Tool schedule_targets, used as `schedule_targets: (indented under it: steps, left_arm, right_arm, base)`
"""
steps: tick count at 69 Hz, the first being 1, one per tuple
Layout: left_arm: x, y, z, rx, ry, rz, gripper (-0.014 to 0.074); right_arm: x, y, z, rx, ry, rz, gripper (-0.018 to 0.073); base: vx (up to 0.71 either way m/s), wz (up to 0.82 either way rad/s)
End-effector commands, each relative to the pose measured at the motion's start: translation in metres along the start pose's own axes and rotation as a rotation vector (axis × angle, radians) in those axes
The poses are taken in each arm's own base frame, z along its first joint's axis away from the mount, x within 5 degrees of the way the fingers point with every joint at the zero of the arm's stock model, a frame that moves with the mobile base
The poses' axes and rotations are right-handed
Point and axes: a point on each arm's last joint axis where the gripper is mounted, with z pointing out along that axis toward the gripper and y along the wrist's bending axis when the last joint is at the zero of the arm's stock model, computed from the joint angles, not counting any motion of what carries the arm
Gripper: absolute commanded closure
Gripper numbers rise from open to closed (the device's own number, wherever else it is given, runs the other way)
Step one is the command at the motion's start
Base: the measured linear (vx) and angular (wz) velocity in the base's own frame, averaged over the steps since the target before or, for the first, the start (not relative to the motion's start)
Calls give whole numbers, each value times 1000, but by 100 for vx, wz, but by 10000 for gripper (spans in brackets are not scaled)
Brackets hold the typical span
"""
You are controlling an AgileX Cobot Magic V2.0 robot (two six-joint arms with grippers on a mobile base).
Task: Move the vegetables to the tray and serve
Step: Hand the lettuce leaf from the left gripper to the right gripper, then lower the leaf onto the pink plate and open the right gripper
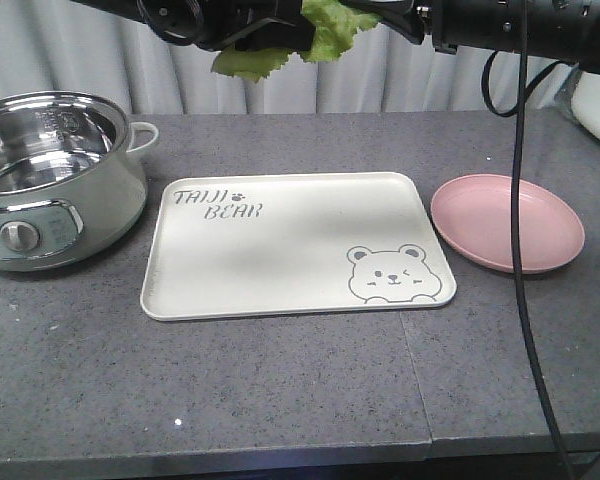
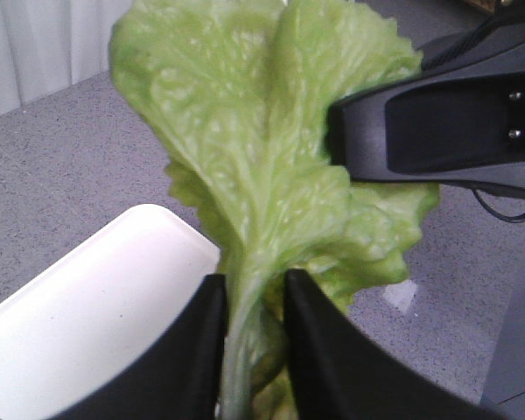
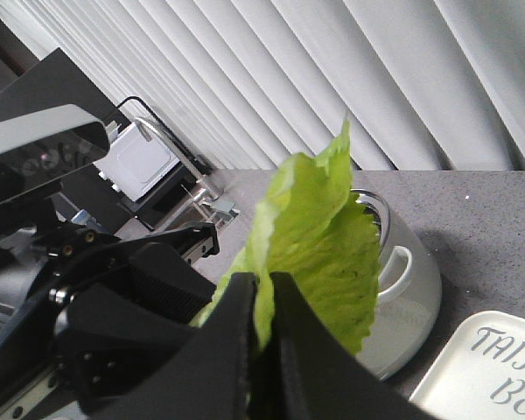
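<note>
The vegetables, one crinkly light-green lettuce leaf (image 1: 315, 35), hang high in the air above the far edge of the table, between both arms. My left gripper (image 2: 255, 282) is shut on the leaf's pale rib (image 2: 245, 262). My right gripper (image 3: 262, 282) is shut on the ruffled part of the leaf (image 3: 319, 245). In the left wrist view the right gripper's black finger (image 2: 394, 136) presses against the leaf from the right. The cream tray (image 1: 280, 250) with "TAIJI BEAR" lettering lies bare in the middle of the table, below and in front of the leaf.
A pale-green electric pot (image 1: 60, 180) with a shiny steel inside stands left of the tray. To the tray's right lies a round pink plate (image 1: 507, 222). A black cable (image 1: 520, 260) hangs down in front of the plate. Curtains close the back.
</note>
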Motion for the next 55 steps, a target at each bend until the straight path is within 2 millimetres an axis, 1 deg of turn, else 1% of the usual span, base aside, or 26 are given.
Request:
schedule_targets:
  steps: [1, 8, 11, 14, 19, 26, 27, 31, 36, 41, 45, 49, 55]
  left_arm:
    - [-19, -20, -26, 30, -126, 5, 282]
    - [-18, -21, -27, 30, -112, 10, 148]
    - [-17, -20, -28, 7, -99, 12, 113]
    - [-16, -18, -30, -24, -79, 7, 97]
    - [-13, -14, -36, -115, -38, 7, 94]
    - [-11, -9, -48, -239, 3, 18, 94]
    - [-9, -6, -55, -312, 28, 19, 94]
    - [-7, -4, -60, -359, 55, 20, 94]
    - [-2, 0, -62, -402, 109, 12, 94]
    - [2, 2, -63, -424, 163, 7, 94]
    - [6, 4, -63, -442, 199, 0, 94]
    - [6, 6, -62, -455, 202, -8, 94]
    - [7, 7, -61, -458, 202, -26, 94]
  right_arm:
    - [-16, 27, -10, -51, -60, -53, 569]
    - [-17, 27, -11, -46, -65, -66, 569]
    - [-20, 26, -16, -35, -78, -81, 569]
    - [-23, 25, -22, -24, -95, -95, 568]
    - [-34, 23, -39, 12, -136, -109, 566]
    - [-49, 14, -73, 89, -197, -133, 565]
    - [-58, 4, -97, 142, -231, -125, 565]
    - [-62, -3, -114, 181, -246, -108, 565]
    - [-65, -16, -137, 280, -247, -87, 565]
    - [-64, -28, -153, 373, -218, -91, 565]
    - [-62, -37, -161, 437, -184, -79, 565]
    - [-57, -51, -167, 496, -144, -43, 565]
    - [-48, -74, -168, 573, -80, -11, 565]
  base:
    - [0, 0]
    - [0, 0]
    - [0, 0]
    - [0, 0]
    - [0, 0]
    - [0, 0]
    - [0, 0]
    - [0, 0]
    - [0, 0]
    - [0, 0]
    - [0, 0]
    - [0, 0]
    - [0, 0]
